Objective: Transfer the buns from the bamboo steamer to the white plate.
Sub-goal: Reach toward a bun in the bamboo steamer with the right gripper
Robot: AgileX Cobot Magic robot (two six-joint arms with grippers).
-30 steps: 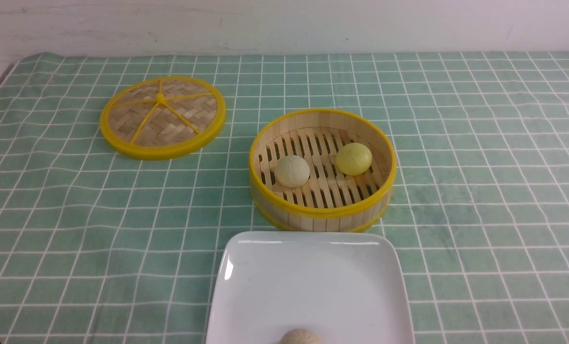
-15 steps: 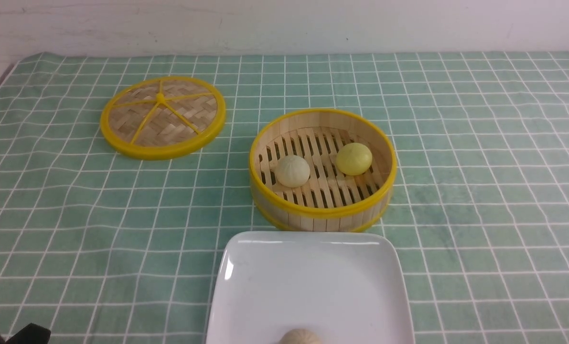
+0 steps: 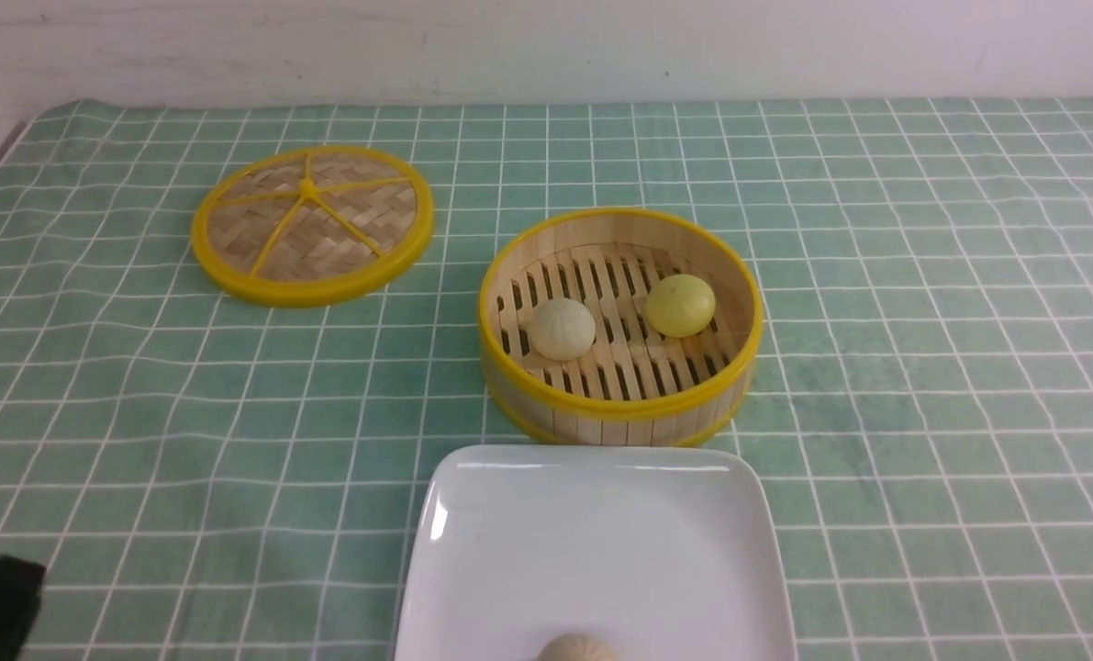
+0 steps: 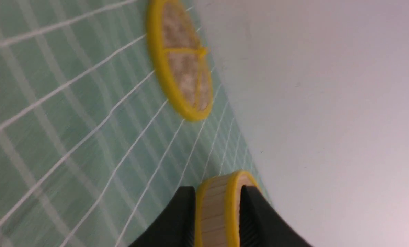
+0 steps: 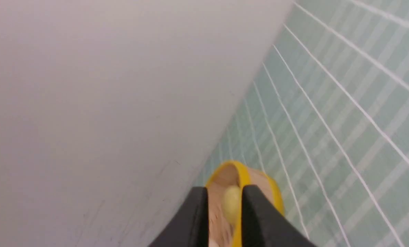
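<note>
Front view: the white plate point(image 3: 509, 551) is carrying only a beige bun point(image 3: 577, 648) at its near edge. Beyond it, the bamboo steamer point(image 3: 619, 408) is holding the cream-white bun point(image 3: 562, 329) and the yellow bun point(image 3: 680, 305); neither transfer is done. The left gripper point(image 4: 217, 192) and right gripper point(image 5: 224, 192) are showing parted, empty fingers.

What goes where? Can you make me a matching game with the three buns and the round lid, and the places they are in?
Things:
1. pale yellow bun
2. cream-white bun
3. beige bun
4. woven lid

Places:
A. left side of the bamboo steamer
B. flat on the green checked tablecloth
C. right side of the bamboo steamer
D. near edge of the white plate

Pairs: 1-C, 2-A, 3-D, 4-B.
</note>
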